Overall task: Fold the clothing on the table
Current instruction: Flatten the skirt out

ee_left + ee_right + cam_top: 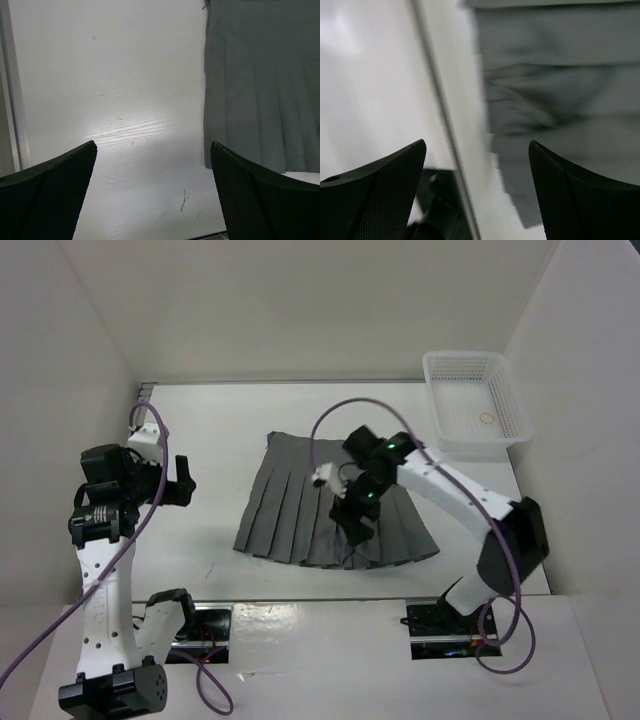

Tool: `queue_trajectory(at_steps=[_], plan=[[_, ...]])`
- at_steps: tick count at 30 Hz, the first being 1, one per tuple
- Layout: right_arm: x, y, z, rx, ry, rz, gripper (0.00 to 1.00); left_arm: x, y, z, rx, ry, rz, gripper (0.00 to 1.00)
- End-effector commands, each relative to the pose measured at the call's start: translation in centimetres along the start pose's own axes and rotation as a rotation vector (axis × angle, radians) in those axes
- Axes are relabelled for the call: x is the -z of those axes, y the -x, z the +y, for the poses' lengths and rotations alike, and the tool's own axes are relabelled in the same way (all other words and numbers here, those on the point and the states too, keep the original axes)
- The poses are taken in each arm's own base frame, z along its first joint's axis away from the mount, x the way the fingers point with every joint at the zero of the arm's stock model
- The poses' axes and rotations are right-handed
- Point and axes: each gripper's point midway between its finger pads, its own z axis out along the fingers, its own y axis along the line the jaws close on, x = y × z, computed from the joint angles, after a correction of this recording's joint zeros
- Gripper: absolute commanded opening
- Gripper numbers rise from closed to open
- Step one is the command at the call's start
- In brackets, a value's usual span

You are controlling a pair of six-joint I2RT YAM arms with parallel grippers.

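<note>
The clothing [300,505] is a grey pleated skirt lying flat in the middle of the white table [220,425], waistband at the far side, hem toward the arms. My right gripper [358,525] hangs over the skirt's near right part, jaws open with nothing between them. Its wrist view shows the hem [555,125] and the table's near edge, blurred. My left gripper [185,482] is open above bare table, left of the skirt. The left wrist view shows the skirt's side edge [260,85] beyond the right finger [260,195].
A white mesh basket [474,405] stands at the far right corner with a small ring inside. White walls enclose the table on the left, back and right. The arm bases and a metal rail [320,605] line the near edge.
</note>
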Motion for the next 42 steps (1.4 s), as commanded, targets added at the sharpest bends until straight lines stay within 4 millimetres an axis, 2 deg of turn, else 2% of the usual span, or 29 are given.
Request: queue_trajectory(at_steps=[1, 3, 4, 7, 10, 13, 15, 18, 21, 27, 31, 35, 40, 42], plan=[[5.5, 2.2, -3.8, -0.117, -0.288, -0.224, 0.88, -0.4, 0.3, 0.0, -0.011, -0.018, -0.014, 1.00], [5.7, 2.1, -5.4, -0.125, -0.362, -0.241, 0.88, -0.6, 0.2, 0.0, -0.007, -0.020, -0.005, 1.00], [5.1, 1.5, -5.3, -0.135, -0.352, -0.225, 0.88, -0.8, 0.1, 0.1, -0.004, -0.022, 0.003, 1.00], [3.7, 1.4, -4.6, -0.146, -0.259, -0.205, 0.88, -1.0, 0.0, 0.1, 0.000, -0.024, 0.013, 1.00], [2.9, 2.0, -3.5, -0.109, -0.139, -0.191, 0.88, -1.5, -0.3, 0.4, 0.007, -0.017, 0.033, 1.00], [1.8, 2.2, -3.8, -0.091, -0.104, -0.166, 0.88, -1.5, -0.3, 0.4, 0.007, -0.017, 0.033, 1.00], [1.0, 2.2, -4.8, -0.100, -0.125, -0.144, 0.88, -1.3, -0.2, 0.4, 0.004, -0.016, 0.025, 1.00], [0.9, 2.6, -6.2, -0.097, -0.180, -0.151, 0.88, -1.0, 0.0, 0.2, -0.001, -0.022, 0.012, 1.00], [-0.3, 1.9, -6.9, -0.121, -0.168, -0.114, 0.88, -0.8, 0.1, 0.1, -0.004, -0.020, 0.003, 1.00], [-2.8, 0.7, -7.7, -0.127, -0.105, -0.044, 0.88, -0.4, 0.4, -0.2, -0.011, -0.026, -0.015, 1.00], [-3.7, 0.2, -8.0, -0.132, -0.082, -0.029, 0.88, -0.2, 0.5, -0.2, -0.014, -0.024, -0.024, 1.00], [-4.7, -1.1, -7.1, -0.125, -0.014, 0.046, 0.88, -0.2, 0.5, -0.2, -0.014, -0.024, -0.024, 1.00], [-5.5, -2.9, -4.7, -0.114, 0.082, 0.147, 0.86, 0.0, 0.6, -0.4, -0.027, -0.031, -0.034, 1.00], [-6.0, -3.3, -4.3, -0.101, 0.098, 0.167, 0.86, 0.2, 0.7, -0.4, -0.030, -0.029, -0.042, 1.00]])
